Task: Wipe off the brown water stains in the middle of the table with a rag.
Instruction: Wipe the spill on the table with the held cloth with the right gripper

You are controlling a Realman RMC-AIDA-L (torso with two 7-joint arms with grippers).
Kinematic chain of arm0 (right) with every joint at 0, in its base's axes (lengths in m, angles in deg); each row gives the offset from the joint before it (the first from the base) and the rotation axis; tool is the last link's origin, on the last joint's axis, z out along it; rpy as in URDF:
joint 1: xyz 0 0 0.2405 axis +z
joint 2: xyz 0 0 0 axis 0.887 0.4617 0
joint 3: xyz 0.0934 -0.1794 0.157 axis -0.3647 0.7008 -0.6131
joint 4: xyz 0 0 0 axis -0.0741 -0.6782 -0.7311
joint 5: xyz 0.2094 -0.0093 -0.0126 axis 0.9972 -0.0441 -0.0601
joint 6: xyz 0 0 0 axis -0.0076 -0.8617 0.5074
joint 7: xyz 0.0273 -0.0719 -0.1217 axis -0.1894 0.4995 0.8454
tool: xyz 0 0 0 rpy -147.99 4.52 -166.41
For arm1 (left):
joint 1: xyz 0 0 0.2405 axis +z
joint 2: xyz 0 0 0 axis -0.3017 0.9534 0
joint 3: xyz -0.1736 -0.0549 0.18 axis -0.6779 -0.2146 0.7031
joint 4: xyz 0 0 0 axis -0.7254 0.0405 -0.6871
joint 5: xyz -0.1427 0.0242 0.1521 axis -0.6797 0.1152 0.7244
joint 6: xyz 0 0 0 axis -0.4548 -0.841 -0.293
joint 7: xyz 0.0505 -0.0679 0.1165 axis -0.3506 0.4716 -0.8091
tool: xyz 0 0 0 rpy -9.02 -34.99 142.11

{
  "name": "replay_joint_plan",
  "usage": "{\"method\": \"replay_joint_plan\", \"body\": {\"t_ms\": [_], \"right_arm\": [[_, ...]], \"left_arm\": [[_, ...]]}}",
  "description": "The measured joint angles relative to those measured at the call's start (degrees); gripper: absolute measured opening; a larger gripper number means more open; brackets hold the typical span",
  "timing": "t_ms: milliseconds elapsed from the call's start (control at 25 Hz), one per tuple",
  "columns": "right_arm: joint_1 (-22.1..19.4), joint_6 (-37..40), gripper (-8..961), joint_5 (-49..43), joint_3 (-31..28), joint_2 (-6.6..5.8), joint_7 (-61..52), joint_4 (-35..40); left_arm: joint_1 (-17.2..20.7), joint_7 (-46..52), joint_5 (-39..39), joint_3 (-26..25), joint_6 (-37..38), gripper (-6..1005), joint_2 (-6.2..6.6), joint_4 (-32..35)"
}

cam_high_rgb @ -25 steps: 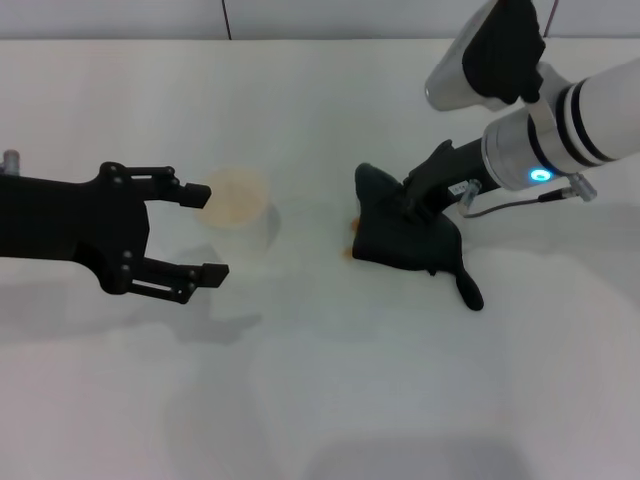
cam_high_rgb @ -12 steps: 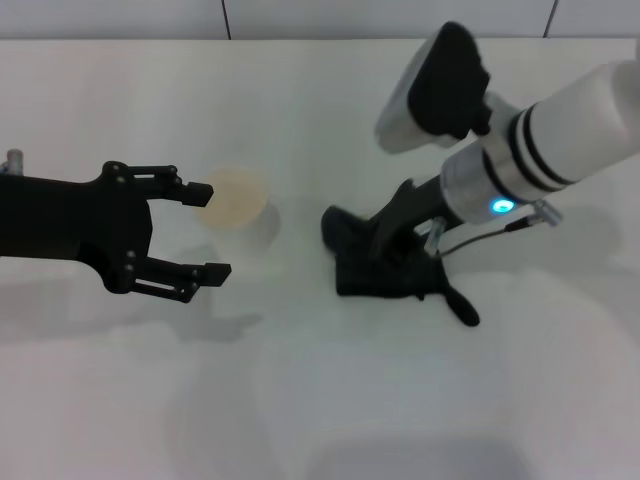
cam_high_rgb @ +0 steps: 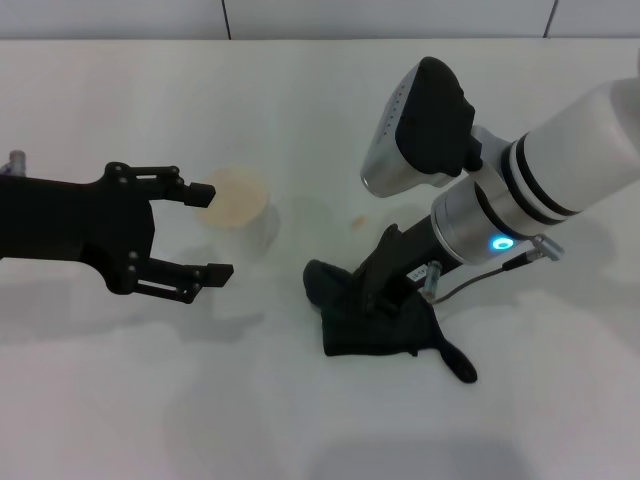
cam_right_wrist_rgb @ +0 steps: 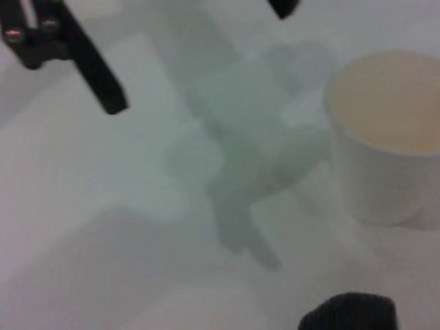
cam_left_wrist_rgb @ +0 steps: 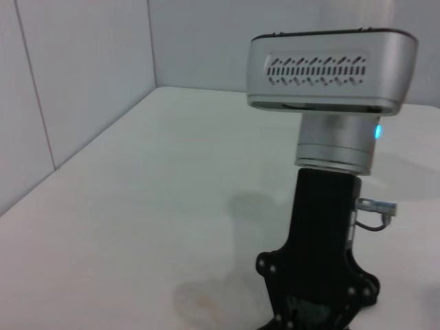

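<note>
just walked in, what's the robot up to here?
It's wiping a spill. The right gripper presses the dark rag onto the white table. A faint brown smear shows just beyond the rag. The left gripper hovers open beside a cup, not touching it.
</note>
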State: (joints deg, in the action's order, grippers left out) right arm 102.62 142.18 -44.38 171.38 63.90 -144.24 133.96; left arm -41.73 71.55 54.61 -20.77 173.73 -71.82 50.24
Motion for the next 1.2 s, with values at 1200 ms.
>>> {"method": "replay_joint_plan", "body": {"t_ms": [1200], "right_arm": [[9.8,-9.9,82,-10.2,-14.4,-0.48,-0.9,-16.0]], "left_arm": [[0.9,-0.4,-0.4,-0.1,-1.1,889,-1.71,0.0]]}}
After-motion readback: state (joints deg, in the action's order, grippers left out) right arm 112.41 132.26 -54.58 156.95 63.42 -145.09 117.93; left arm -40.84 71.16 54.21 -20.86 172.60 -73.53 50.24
